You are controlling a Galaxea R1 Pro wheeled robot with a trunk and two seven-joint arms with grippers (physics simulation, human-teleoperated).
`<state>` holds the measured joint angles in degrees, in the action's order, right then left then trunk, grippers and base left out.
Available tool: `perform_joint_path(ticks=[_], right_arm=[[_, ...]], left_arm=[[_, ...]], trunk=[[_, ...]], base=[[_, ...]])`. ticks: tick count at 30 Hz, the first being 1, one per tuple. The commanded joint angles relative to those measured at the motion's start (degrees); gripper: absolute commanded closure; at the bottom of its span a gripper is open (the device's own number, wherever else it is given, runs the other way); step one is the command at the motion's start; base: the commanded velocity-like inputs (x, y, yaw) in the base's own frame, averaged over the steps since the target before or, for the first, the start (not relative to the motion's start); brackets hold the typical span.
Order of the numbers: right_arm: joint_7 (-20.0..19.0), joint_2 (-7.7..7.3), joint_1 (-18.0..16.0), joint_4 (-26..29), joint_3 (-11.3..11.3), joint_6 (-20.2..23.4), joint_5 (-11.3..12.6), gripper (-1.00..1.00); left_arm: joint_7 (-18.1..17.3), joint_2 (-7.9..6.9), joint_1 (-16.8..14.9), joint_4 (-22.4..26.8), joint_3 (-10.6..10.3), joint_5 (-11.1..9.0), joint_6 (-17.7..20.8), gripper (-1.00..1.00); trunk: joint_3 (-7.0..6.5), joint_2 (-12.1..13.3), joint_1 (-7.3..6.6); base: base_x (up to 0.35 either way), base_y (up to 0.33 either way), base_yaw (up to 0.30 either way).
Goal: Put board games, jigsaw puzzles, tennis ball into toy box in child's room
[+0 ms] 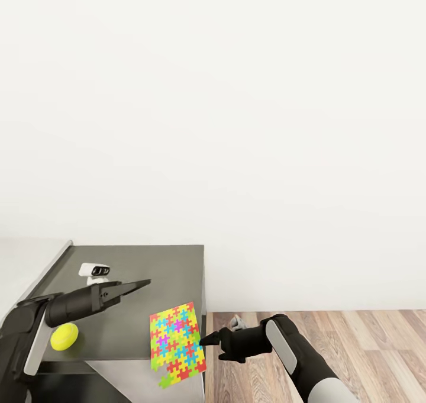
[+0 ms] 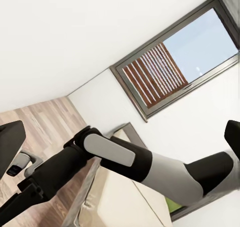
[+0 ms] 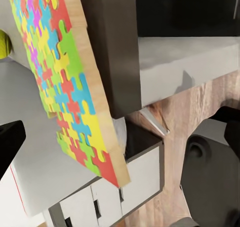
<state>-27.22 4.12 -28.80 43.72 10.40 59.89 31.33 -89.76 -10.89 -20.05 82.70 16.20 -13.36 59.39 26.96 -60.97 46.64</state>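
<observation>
A jigsaw puzzle [image 1: 176, 345] of bright interlocking pieces lies tilted at the right front corner of a dark grey cabinet [image 1: 130, 261], its lower end hanging past the edge. My right gripper [image 1: 205, 339] is at the puzzle's right edge, open. In the right wrist view the puzzle [image 3: 60, 82] stands between the wide-spread fingers [image 3: 10, 142]. The tennis ball [image 1: 64, 336] rests under my left forearm. My left gripper [image 1: 139, 284] hovers open above the cabinet top, holding nothing. A strip of the white table [image 1: 23, 261] runs along the left. The toy box and the board games are out of view.
A small white camera is mounted on my left wrist. Wooden floor [image 1: 355, 338] lies to the right, below a blank white wall. The white drawer unit [image 3: 115, 192] sits under the puzzle in the right wrist view. A window [image 2: 175, 62] faces my left wrist.
</observation>
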Motion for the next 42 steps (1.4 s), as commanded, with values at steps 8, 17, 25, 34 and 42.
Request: perform_joint_path(ticks=[8,17,25,34,42], right_arm=[[-0.61,0.06,-0.06,-0.03,-0.03,0.11,-0.51,-1.0],[-0.64,0.02,-0.06,-0.02,-0.03,0.11,-0.5,-1.0],[-0.64,0.02,-0.05,-0.02,-0.03,0.11,-0.49,-1.0],[-0.64,0.08,-0.04,-0.02,-0.03,0.11,-0.48,-1.0],[-0.64,0.07,-0.06,-0.04,-0.03,0.11,-0.48,-1.0]], left_arm=[[-0.24,-1.44,0.08,0.01,-0.18,-2.37,0.61,-1.0],[-0.24,-1.65,0.1,0.01,-0.35,-2.76,0.61,-1.0],[-0.24,-1.67,0.1,0.01,-0.41,-2.8,0.61,-1.0],[-0.24,-1.61,0.1,0.01,-0.53,-2.81,0.61,-1.0],[-0.24,-1.59,0.1,0.01,-0.55,-2.81,0.58,-1.0]], trunk=[[0.78,-1.66,0.89],[0.78,-1.66,0.89],[0.78,-1.66,0.89],[0.78,-1.66,0.89],[0.78,-1.66,0.89]], base=[[0.0,0.0,0.0],[0.0,0.0,0.0],[0.0,0.0,0.0],[0.0,0.0,0.0],[0.0,0.0,0.0]])
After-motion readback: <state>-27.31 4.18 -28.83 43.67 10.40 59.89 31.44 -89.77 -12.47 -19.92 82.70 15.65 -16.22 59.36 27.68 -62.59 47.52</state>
